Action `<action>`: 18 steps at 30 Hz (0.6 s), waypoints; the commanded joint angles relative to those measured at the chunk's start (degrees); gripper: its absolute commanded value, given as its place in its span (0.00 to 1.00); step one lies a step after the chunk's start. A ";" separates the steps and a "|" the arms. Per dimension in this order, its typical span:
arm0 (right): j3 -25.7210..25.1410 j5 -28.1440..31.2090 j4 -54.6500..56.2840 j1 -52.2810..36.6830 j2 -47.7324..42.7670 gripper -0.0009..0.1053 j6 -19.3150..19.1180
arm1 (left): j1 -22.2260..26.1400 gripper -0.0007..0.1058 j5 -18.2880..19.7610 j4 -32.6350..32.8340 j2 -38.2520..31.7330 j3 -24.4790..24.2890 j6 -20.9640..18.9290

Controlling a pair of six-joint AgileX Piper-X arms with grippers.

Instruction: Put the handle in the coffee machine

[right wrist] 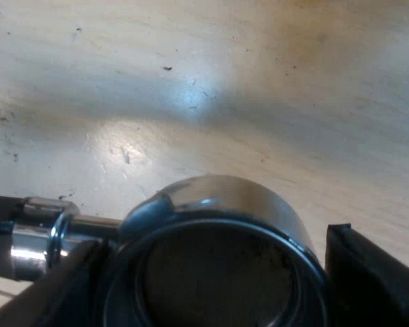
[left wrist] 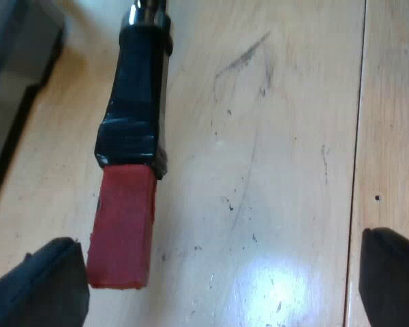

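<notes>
The metal holder's dark handle (left wrist: pixel 138 88) lies across the pale wooden table (left wrist: pixel 279 136), and its red end (left wrist: pixel 123 228) points toward my left gripper (left wrist: pixel 218 272). That gripper is open wide, with one finger (left wrist: pixel 44 286) just beside the red end and the other finger (left wrist: pixel 392 272) far off; the red end is between them, not gripped. The holder's round metal basket (right wrist: pixel 218 252), dark inside, sits between the fingers of my right gripper (right wrist: pixel 218 279). One finger (right wrist: pixel 375 279) presses the basket's rim and the other finger (right wrist: pixel 48 293) lies under the shiny neck (right wrist: pixel 44 238).
A dark grey edge of some body (left wrist: pixel 13 48) stands on the table close to the handle's far part. Bare scuffed wood (right wrist: pixel 191 88) stretches beyond the basket, with a plank seam (left wrist: pixel 358 136) running by my left gripper's far finger.
</notes>
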 commanded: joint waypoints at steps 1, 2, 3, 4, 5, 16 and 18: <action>-0.99 -1.45 0.30 0.49 -1.85 0.01 -1.06 | -0.21 0.77 0.81 -3.42 5.16 0.07 0.80; -0.99 -1.45 0.30 0.64 -2.00 0.01 -1.06 | -0.21 0.77 0.81 -3.97 5.69 0.07 0.80; -0.99 -1.56 0.30 0.81 -2.29 0.01 -1.06 | -0.21 0.77 0.97 -4.78 6.95 0.07 0.78; -0.99 -1.62 0.30 0.81 -2.47 0.01 -1.06 | -0.21 0.77 0.97 -4.78 6.95 0.07 0.78; -0.99 -1.93 0.37 0.79 -2.75 0.01 -1.06 | -0.21 0.77 1.44 -5.40 8.11 0.07 0.78; -0.99 -3.07 1.47 0.79 -3.25 0.01 -1.93 | -0.21 0.77 5.27 -11.19 14.03 0.15 4.31; -0.99 -3.07 1.53 0.79 -3.25 0.01 -1.93 | -0.21 0.76 5.47 -11.47 14.64 0.15 4.61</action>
